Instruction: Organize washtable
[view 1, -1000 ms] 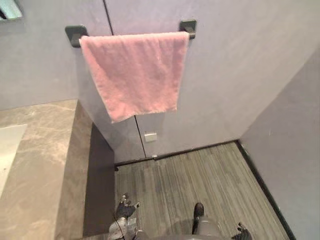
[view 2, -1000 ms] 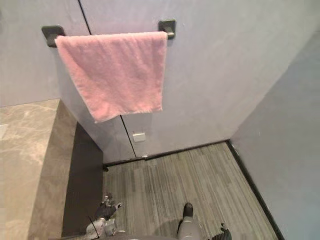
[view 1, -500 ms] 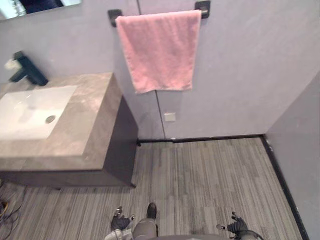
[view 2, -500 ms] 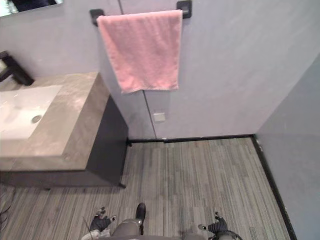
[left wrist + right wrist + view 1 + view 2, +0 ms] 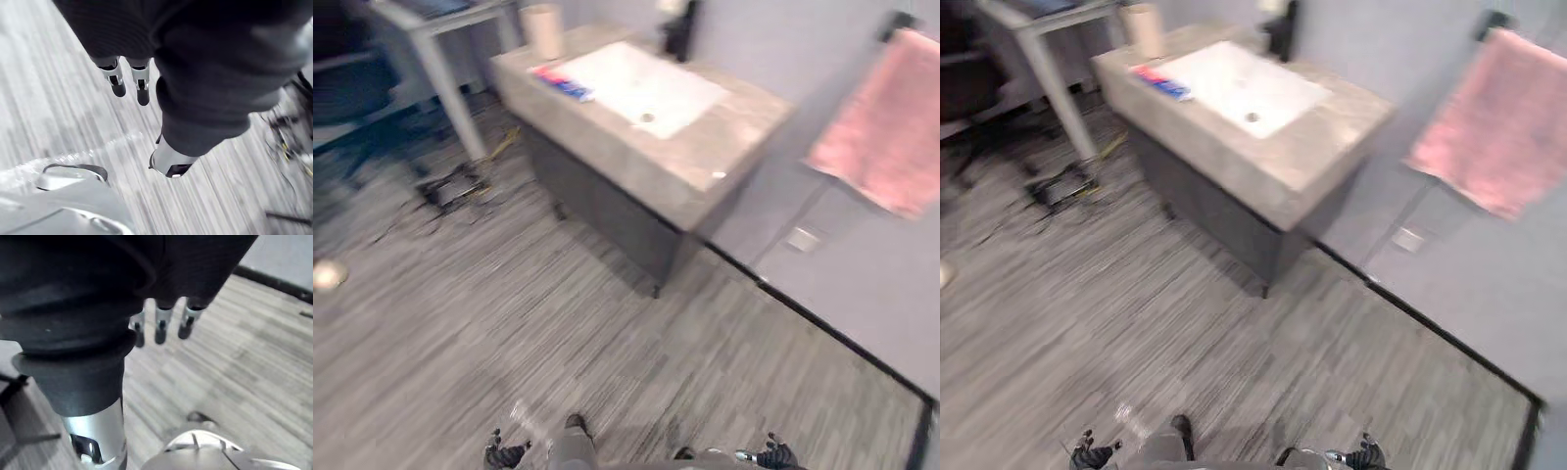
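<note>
Left hand (image 5: 142, 87) and right hand (image 5: 160, 324) hang over the floor (image 5: 607, 343), fingers relaxed, empty. Tube (image 5: 563, 83) and cup (image 5: 544, 29) sit on the washbasin counter.

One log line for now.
left hand: open, empty | right hand: open, empty | washtable: not reached | cup, red-blue item: beside sink | towel: hung

Towel (image 5: 886, 137) cut off at right edge. Faucet (image 5: 680, 24) and cup (image 5: 543, 29) clipped at top edge. Red-and-blue item (image 5: 563, 83) on counter (image 5: 744, 127): too blurred to identify. Left hand (image 5: 506, 455), right hand (image 5: 773, 456) partly cut at bottom edge.
</note>
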Robot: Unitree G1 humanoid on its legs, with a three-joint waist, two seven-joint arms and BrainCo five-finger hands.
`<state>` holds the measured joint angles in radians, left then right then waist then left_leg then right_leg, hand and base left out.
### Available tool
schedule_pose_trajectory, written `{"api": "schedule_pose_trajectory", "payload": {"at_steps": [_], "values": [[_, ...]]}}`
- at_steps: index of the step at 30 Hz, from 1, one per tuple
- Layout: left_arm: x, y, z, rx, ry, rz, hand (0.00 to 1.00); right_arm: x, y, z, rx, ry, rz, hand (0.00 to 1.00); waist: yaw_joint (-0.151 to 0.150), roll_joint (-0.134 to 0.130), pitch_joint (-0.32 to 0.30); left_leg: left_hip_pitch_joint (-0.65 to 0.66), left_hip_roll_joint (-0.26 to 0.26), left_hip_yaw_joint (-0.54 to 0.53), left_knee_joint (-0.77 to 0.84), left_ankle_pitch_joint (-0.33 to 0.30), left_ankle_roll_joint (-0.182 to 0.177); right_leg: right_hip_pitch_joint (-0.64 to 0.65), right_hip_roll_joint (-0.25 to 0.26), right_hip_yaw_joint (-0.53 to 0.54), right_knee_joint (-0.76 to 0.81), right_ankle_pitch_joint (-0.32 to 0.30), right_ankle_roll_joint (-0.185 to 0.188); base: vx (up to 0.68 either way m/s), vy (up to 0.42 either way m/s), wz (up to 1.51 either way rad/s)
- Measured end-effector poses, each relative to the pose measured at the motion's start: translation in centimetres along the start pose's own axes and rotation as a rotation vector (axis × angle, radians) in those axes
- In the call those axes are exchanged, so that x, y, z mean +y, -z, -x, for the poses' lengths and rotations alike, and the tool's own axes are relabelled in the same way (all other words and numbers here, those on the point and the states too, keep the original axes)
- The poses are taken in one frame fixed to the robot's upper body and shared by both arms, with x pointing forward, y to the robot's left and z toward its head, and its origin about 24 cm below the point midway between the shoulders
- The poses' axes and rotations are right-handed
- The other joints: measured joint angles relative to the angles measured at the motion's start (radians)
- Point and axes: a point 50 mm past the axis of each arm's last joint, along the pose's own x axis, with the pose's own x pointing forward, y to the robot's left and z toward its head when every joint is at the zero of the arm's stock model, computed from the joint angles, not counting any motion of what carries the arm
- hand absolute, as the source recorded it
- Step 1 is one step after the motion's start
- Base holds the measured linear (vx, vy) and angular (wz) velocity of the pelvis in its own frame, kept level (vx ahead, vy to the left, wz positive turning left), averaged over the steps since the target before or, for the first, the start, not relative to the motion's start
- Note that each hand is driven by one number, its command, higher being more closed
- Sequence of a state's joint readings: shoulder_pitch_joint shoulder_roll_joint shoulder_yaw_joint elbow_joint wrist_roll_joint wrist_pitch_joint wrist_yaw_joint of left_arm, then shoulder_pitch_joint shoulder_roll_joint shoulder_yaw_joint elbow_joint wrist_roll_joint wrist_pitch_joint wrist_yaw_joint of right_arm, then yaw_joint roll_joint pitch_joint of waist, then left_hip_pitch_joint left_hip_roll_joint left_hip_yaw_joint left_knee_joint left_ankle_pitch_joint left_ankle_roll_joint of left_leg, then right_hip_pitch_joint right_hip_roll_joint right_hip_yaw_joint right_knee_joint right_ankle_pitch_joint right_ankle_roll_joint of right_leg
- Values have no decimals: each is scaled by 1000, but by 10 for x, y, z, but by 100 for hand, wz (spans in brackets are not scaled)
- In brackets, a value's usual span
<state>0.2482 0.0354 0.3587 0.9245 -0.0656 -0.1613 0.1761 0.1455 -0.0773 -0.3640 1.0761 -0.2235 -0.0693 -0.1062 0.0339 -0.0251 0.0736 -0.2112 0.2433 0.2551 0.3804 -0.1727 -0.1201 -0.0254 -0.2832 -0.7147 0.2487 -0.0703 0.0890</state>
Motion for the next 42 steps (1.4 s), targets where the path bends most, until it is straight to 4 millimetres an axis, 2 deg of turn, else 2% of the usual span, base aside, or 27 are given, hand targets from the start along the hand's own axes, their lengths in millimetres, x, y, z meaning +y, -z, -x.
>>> {"api": "schedule_pose_trajectory", "payload": {"at_steps": [3, 4, 5, 6, 7, 9, 11, 14, 17, 18, 19, 20, 21, 22, 23, 24, 25, 26, 27, 29, 32, 35, 36, 37, 38, 40, 42], "values": [[-4, 4, 2, 11, 21, -22, 0, 6, 3, 1, 25, -8, -59, 0, 8, 0, 22, -41, -143, -72, 23, 2, 43, 44, -119, -57, 22, 57, 40, -41, 446, 120], [-7, 4, 3, 9, 34, -31, 0, 5, 4, 1, 28, -1, -75, 0, 0, 16, 20, -56, -167, -97, 47, -14, 64, 49, -143, -46, 57, 61, 33, -37, 535, 151], [-13, 5, 5, 0, 55, -47, 0, -4, 6, 1, 28, 26, -98, 0, -16, 37, 18, -55, -230, -173, 57, -49, 125, 45, -180, 51, 138, 60, -14, -29, 470, 163], [-17, 2, 4, -13, 73, -74, 0, -3, 7, 1, 29, 24, -99, 0, -21, 53, 27, -40, -262, -202, 56, -50, 127, 16, -167, 252, 206, 0, -92, -20, 427, 154], [-18, 2, 5, -22, 79, -93, 0, -2, 7, 1, 32, 14, -97, 0, -15, 59, 31, -20, -275, -228, 46, -44, 139, 0, -96, 414, 231, -59, -55, -10, 179, 111], [-10, 2, 4, -27, 63, -120, 0, 4, 9, 2, 37, -9, -96, 0, -15, 47, 30, 20, -292, -268, 9, -31, 170, -22, 18, 552, 264, -138, -1, 21, 111, 66], [-8, 1, 2, -28, 62, -142, 0, 13, 9, 4, 32, -36, -99, 0, -21, 20, 35, 65, -317, -307, -49, -12, 203, -85, 115, 533, 291, -202, -20, 37, 84, 53], [-22, -10, -1, -52, 93, -147, 0, 14, 6, 7, -10, -39, -114, 0, -23, 12, 53, 95, -319, -329, -54, -14, 209, -194, 230, 509, 266, -218, -27, 6, -2, 40], [-32, -27, -5, -98, 113, -147, 0, 19, 10, 10, -9, -47, -133, 0, -25, -4, 49, 112, -317, -372, -100, -18, 208, -243, 243, 523, 157, -197, -44, 134, -88, 71], [-34, -35, -7, -124, 114, -143, 0, 26, 15, 14, 0, -61, -147, 0, -47, -52, 40, 96, -336, -355, 41, -58, 201, -244, 200, 512, 119, -166, -66, 285, -135, 81], [-39, -35, -5, -128, 125, -135, 0, 22, 16, 15, -11, -46, -163, 0, -55, -24, 49, 78, -303, -348, 155, -102, 203, -245, 214, 489, 145, -152, -88, 306, -141, 67], [-42, -23, 0, -96, 126, -106, 0, 10, 16, 15, -28, -18, -155, 0, -53, 25, 54, 121, -233, -358, 152, -253, 150, -246, 248, 464, 214, -146, -88, 244, -133, 24], [-36, -18, 1, -76, 100, -78, 0, 10, 25, 17, 9, -20, -148, 0, -48, 16, 12, 139, -220, -363, 133, -269, 148, -246, 254, 470, 255, -147, -90, 271, -150, 15], [-32, -16, 1, -71, 92, -76, 0, 14, 31, 19, 28, -30, -145, 0, -50, -1, -6, 148, -218, -357, 137, -270, 126, -246, 252, 481, 255, -155, -93, 340, -177, 36], [-31, -16, 1, -70, 94, -71, 0, 12, 38, 22, 49, -22, -150, 0, -59, 5, -20, 86, -179, -357, 354, -251, 67, -237, 288, 463, 249, -171, -126, 414, -211, 15], [-31, -15, 2, -67, 84, -38, 0, 7, 38, 20, 56, -24, -126, 0, -38, 33, -21, 19, -119, -344, 536, -200, 2, -213, 336, 465, 236, -190, -155, 438, -183, -7], [-27, -13, 2, -60, 73, -34, 0, 5, 39, 19, 59, -28, -119, 0, -30, 42, -19, -2, -83, -317, 592, -164, 9, -193, 356, 468, 222, -194, -168, 449, -139, -49], [-16, -6, 2, -34, 39, -33, 0, 6, 40, 18, 73, -35, -112, 0, -23, 45, -14, -23, -35, -246, 685, -128, 61, -141, 374, 473, 196, -201, -198, 520, -129, -29], [-6, -1, 3, -13, 8, -28, 0, 11, 40, 17, 91, -50, -106, 0, -21, 26, -8, -39, -16, -201, 723, -142, 87, -88, 374, 484, 169, -208, -199, 499, -127, -20], [0, 7, 5, 12, -5, -34, 0, 14, 40, 16, 104, -64, -71, 0, -17, 13, -11, -73, -20, -180, 697, -154, 91, -22, 372, 500, 109, -201, -187, 367, -64, -10], [2, 20, 9, 64, -17, -17, 0, 19, 21, 8, 81, -84, -22, 0, -10, -12, -2, -141, -75, -152, 459, -159, 80, 76, 337, 542, -3, -178, -154, 431, 87, -28], [-2, 23, 9, 80, -5, -15, 0, 18, 10, 4, 52, -84, 3, 0, 12, -4, 12, -187, -131, -147, 134, -97, 44, 154, 281, 576, -80, -177, -120, 357, 192, -32], [-4, 24, 9, 87, 1, -13, 0, 15, 11, 4, 53, -82, 14, 0, 28, 7, 8, -193, -140, -164, 51, -3, 63, 184, 264, 591, -102, -193, -90, 472, 321, -40], [-6, 29, 11, 105, 4, -14, 0, 13, 14, 4, 61, -80, 19, 0, 36, 17, -4, -188, -144, -151, 55, 93, 112, 207, 252, 612, -107, -206, -68, 427, 310, -34], [-6, 28, 10, 106, 5, -16, 0, 16, 14, 5, 63, -88, 20, 0, 36, 17, -11, -191, -155, -142, 69, 88, 138, 213, 239, 618, -102, -209, -63, 480, 318, -27], [-2, 23, 6, 90, 0, -36, 0, 23, 13, 6, 61, -108, 19, 0, 35, -17, -27, -184, -181, -111, 82, 44, 169, 171, 198, 648, -25, -207, -59, 431, 266, -17], [1, 21, 5, 88, -5, -43, 0, 25, 14, 6, 63, -118, 4, 0, 32, -31, -20, -110, -210, -87, 76, 0, 207, 44, 163, 687, 311, -159, -27, 419, 303, -23]]}}
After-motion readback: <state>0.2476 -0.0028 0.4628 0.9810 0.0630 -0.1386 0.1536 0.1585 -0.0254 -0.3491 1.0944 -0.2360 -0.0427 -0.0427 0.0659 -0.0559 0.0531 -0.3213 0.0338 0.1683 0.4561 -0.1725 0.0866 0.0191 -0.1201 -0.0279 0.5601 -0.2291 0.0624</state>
